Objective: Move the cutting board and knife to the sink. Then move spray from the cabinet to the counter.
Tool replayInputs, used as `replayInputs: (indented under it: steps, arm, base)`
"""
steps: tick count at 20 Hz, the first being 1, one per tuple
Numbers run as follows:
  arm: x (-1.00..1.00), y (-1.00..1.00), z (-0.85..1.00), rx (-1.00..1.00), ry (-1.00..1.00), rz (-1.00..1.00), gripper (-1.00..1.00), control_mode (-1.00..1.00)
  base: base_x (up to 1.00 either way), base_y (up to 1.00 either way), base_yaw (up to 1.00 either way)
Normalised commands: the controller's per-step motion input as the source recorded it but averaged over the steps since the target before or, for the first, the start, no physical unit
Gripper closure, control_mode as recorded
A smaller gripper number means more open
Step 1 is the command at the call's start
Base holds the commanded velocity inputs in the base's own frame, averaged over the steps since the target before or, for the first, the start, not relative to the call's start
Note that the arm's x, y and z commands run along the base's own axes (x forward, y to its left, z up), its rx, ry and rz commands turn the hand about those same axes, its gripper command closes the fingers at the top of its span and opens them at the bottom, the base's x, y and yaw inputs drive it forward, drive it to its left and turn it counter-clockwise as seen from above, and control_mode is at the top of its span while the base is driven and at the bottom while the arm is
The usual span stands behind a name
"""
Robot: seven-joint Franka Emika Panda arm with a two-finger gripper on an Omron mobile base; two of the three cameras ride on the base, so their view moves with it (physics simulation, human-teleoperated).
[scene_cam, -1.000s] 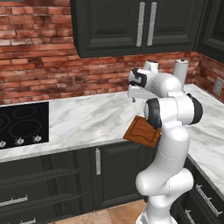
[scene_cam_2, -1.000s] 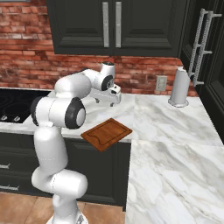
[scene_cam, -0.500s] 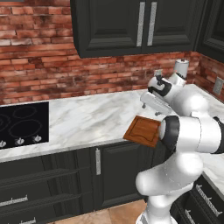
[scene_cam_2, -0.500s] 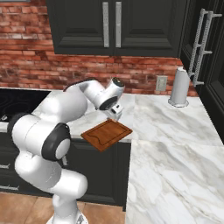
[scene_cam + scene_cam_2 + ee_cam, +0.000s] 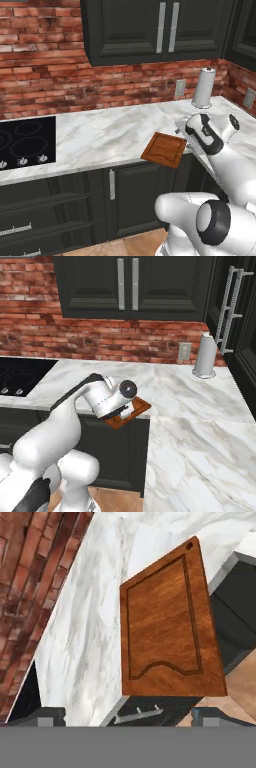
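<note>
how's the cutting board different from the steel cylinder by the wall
The cutting board is flat, thin and reddish-brown wood; the steel cylinder is tall, round and pale grey metal. The cutting board lies flat with one corner overhanging the counter front edge; the steel cylinder stands upright at the back near the brick wall. The cutting board has a groove round its edge; the steel cylinder looks smooth. Both rest on the white marble counter.
</note>
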Motion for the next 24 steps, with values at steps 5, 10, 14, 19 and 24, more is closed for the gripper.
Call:
replayInputs:
  steps: [5,10,14,19,24]
  arm:
    - [-0.86,0.32,0.01,0.03,-0.05,-0.38,-1.00,-1.00]
    - [-0.58,0.06,0.04,0.13,0.00,-0.23,-1.00,-1.00]
    - [-0.48,0.00,0.00,0.19,0.00,-0.14,-1.00,-1.00]
    - [-0.14,0.00,-0.43,0.18,-0.10,-0.05,-1.00,-1.00]
    - [0.00,0.00,-0.71,0.13,-0.21,0.00,-1.00,-1.00]
  base:
    - [0.00,0.00,0.00]
    - [0.00,0.00,0.00]
    - [0.00,0.00,0.00]
    - [0.00,0.00,0.00]
    - [0.00,0.00,0.00]
